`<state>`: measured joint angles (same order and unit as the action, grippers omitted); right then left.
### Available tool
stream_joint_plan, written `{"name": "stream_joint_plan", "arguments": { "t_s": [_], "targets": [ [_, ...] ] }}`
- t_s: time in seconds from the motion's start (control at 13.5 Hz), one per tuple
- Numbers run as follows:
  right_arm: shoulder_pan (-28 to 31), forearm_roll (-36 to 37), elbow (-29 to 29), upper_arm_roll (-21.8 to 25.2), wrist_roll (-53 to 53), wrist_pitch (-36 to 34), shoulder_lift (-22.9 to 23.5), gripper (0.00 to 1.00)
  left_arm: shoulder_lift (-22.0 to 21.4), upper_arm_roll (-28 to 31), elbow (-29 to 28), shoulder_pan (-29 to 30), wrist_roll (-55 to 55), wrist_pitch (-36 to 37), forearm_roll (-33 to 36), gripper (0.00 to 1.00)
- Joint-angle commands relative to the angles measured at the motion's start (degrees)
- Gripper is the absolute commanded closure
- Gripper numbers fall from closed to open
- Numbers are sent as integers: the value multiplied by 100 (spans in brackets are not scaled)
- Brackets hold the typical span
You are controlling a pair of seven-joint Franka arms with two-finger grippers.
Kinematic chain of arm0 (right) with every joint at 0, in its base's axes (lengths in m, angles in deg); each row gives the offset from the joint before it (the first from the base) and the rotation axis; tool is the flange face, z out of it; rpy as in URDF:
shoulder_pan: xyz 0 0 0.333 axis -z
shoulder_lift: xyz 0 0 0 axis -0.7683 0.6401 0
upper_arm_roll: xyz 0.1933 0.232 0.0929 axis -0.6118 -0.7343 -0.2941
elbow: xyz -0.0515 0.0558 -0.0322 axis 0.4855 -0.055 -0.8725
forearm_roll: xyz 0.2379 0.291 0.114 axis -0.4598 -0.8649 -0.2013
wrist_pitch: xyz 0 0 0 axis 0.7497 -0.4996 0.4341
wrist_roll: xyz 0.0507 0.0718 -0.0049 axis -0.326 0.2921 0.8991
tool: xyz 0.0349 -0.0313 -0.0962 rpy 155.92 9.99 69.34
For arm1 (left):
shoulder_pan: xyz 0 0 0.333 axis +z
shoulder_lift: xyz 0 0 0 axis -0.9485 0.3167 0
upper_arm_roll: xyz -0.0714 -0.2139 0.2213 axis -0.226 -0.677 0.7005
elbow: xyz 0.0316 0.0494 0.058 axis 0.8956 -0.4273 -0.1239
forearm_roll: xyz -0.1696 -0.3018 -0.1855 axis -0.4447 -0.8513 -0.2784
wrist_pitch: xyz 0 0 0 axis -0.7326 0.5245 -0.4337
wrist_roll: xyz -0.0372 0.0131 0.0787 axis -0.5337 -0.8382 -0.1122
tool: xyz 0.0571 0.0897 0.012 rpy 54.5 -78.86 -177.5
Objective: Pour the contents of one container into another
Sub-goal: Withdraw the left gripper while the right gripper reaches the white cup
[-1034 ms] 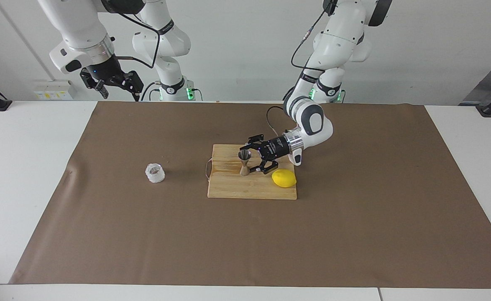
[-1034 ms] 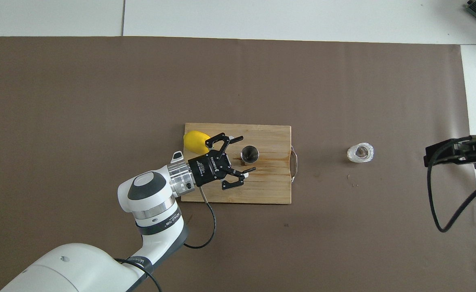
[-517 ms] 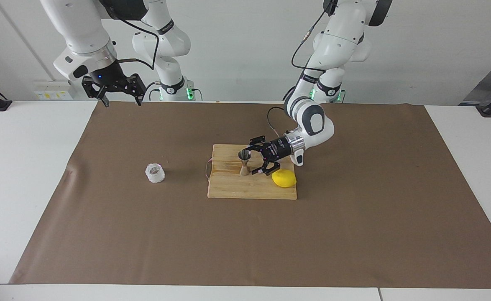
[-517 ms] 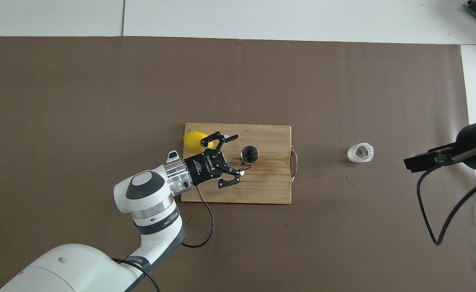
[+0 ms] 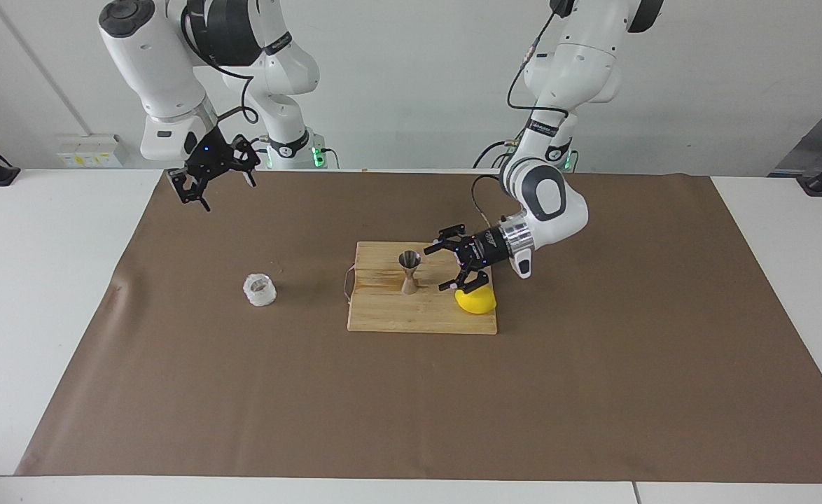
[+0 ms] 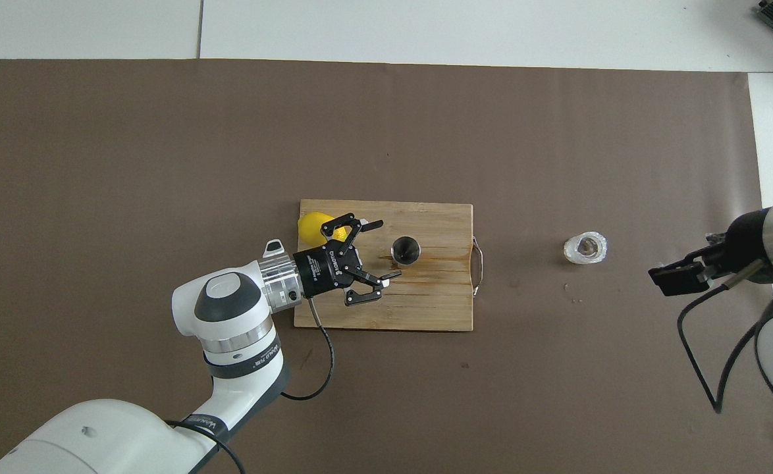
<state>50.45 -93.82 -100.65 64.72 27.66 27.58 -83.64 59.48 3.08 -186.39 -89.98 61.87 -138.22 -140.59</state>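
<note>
A small shiny steel hourglass-shaped jigger (image 5: 409, 271) is seen standing upright on a rectangular light wooden cutting board (image 5: 390, 315) with a thin wire handle, which lies on a brown paper sheet (image 5: 593, 378) spread over the white tabletop (image 5: 33, 294). A yellow lemon (image 5: 477, 301) rests on the same board, at the corner toward the left arm's end. The left hand (image 5: 447, 267) is held low over the board, just beside the jigger and apart from it, with its black fingers spread wide and nothing grasped between them; one finger reaches over the lemon. A small squat cup of clear, faceted, whitish-translucent material (image 5: 259, 290) is placed upright on the brown sheet, well apart from the board, toward the right arm's end of the tabletop. The right hand (image 5: 208, 187) is raised in the air over the brown sheet toward the right arm's end, well apart from the clear cup, and it is released, with the fingers parted and nothing held. In the overhead view the jigger (image 6: 405, 250) is shown with its open mouth upward, the left hand (image 6: 378, 253) beside it, and the clear cup (image 6: 585, 247) between the board (image 6: 439, 303) and the right hand (image 6: 679, 278).
</note>
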Motion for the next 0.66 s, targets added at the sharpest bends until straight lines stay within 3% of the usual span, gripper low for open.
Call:
{"name": "stream_joint_plan", "arguments": {
  "t_s": [0.0,0.3,0.59],
  "targets": [
    [133,-222,-383,30,1221,453,-69,0,-339,-12,-23,296,796,10,1023,0],
    [510,-731,-454,30,2891,858,343,0,-681,6,126,796,1623,413,2815,0],
    [809,-1300,-454,30,4395,1272,958,0,-814,23,722,1237,2177,1168,4898,0]
  ]
}}
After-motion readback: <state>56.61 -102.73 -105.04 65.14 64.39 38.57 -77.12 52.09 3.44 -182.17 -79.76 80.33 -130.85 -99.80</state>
